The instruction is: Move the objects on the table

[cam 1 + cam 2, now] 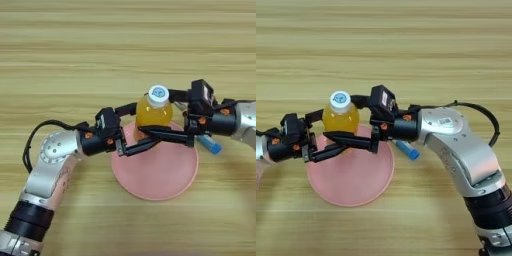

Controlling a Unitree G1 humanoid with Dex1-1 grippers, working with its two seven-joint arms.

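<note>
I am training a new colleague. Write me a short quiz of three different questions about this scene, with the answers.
1. True or false: the orange-juice bottle lies flat on the table.
2. Which thing lies beside the pink plate, under the right arm? A) blue-and-white tube B) spoon C) cup
3. Fill in: the left gripper and the right gripper both reach around the ____.

Key: 1 false, it is held upright above the plate's far edge. 2 A. 3 bottle.
</note>
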